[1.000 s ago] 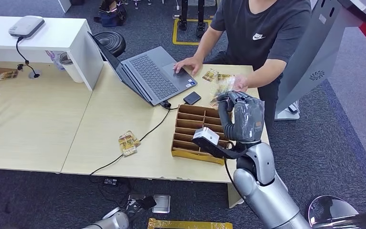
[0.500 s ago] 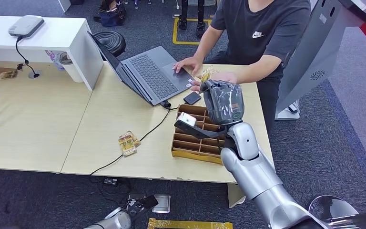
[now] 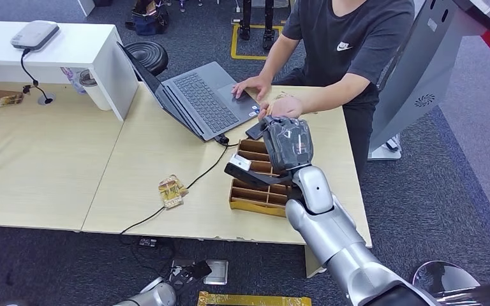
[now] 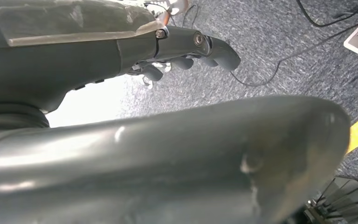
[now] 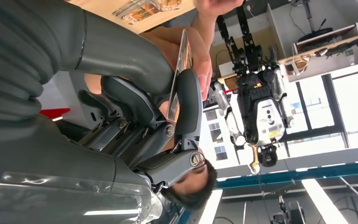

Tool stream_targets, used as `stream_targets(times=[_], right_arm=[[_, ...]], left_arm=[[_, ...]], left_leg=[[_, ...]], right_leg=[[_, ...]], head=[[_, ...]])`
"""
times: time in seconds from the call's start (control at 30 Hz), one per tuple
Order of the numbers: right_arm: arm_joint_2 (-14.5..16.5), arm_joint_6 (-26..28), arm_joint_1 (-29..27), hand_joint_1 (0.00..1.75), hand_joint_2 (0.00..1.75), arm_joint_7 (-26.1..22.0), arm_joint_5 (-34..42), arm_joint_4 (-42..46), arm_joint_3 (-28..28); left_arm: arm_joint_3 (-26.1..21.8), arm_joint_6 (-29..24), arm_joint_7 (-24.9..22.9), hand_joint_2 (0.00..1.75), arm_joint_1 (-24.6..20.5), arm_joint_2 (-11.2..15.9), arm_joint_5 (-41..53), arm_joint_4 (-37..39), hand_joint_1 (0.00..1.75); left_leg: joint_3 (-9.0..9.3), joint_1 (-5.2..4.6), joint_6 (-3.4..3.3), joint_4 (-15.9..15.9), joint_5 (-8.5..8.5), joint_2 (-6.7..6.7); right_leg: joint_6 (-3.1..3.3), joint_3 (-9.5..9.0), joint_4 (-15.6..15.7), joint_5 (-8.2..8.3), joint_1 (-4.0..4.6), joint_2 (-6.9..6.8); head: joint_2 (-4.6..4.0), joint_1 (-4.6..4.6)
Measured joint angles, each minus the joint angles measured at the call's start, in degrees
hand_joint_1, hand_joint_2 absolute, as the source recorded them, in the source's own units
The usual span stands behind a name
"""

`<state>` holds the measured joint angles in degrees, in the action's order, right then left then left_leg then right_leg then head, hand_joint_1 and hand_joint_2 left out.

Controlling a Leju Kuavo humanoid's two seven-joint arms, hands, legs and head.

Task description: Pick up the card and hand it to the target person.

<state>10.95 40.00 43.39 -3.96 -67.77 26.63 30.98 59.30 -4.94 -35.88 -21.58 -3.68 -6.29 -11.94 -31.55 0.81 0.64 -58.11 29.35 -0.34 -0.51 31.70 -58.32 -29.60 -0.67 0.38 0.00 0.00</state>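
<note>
Left robot hand (image 4: 186, 51) hangs low over the carpet w/ fingers loosely curled and nothing in them, while the right robot hand (image 3: 287, 141) is up over the wooden tray (image 3: 255, 203) on the bench (image 3: 147, 159), pinching the card (image 5: 181, 70) btwn thumb and fingers right at the person's hand (image 3: 285, 107). Card looks thin, light, prob stiff and a bit slick, so imo an edge pinch is the way to hold it. Head view just shows the back of the hand meeting the person's palm; right wrist view actually shows the card edge-on in the grip.
</note>
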Motion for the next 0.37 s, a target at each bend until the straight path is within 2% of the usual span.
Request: stream_targets(times=[0.03,0.07,0.1,0.17,0.2,0.23,0.37], right_arm=[[-0.1,0.0,-0.1,1.73,1.75,0.3,-0.4,0.1,0.2],[-0.2,0.0,-0.2,1.62,1.75,0.4,-0.6,0.4,0.2],[-0.4,0.0,-0.7,1.34,1.75,0.4,-0.9,1.4,0.0],[-0.7,0.0,-2.2,0.51,1.75,-0.9,-1.1,5.2,-2.0],[-0.7,0.0,-3.4,0.17,1.75,-2.2,-0.9,7.7,-3.5],[-0.5,0.0,-4.5,0.03,1.75,-3.9,-0.3,10.1,-5.0],[-0.5,0.0,-9.6,0.00,1.75,-8.4,2.0,18.2,-7.7]], left_arm=[[0.0,0.0,0.1,0.00,0.0,0.0,0.0,0.0,0.00],[0.0,0.0,0.1,0.00,0.0,0.1,0.0,0.0,0.00],[0.0,0.1,0.1,0.00,0.0,0.1,-0.1,0.0,0.00],[-0.2,-0.2,0.2,0.00,0.1,0.3,-0.3,0.0,0.00],[-0.3,-0.4,0.3,0.00,0.2,0.4,-0.5,0.0,0.00],[-0.4,-0.6,0.5,0.00,0.3,0.5,-0.7,0.0,0.00],[-1.0,-1.3,1.0,0.00,1.0,1.2,-1.3,0.0,0.00]], left_leg=[[-0.01,0.00,0.01,0.0,0.01,0.00],[0.01,0.00,0.00,0.0,0.00,0.01],[0.00,0.00,0.01,0.0,0.00,0.00],[0.00,0.01,0.01,0.0,-0.01,-0.02],[-0.01,0.02,0.01,0.0,0.00,-0.03],[0.00,0.02,0.01,0.0,0.00,-0.04],[0.03,0.03,0.00,0.1,-0.01,-0.05]], right_leg=[[0.00,0.01,0.0,-0.01,0.00,0.00],[0.00,0.00,0.0,0.00,0.00,0.01],[0.00,0.00,0.0,0.00,0.00,0.00],[0.01,-0.01,0.0,0.00,0.01,-0.02],[0.00,0.00,0.0,-0.01,0.01,-0.03],[0.01,-0.01,0.0,0.00,0.02,-0.04],[0.02,-0.05,0.1,0.00,0.03,-0.06]], head=[[0.00,0.00],[0.00,0.00],[0.00,0.00],[0.00,0.00],[0.00,0.00],[0.00,0.00],[0.00,0.00]])
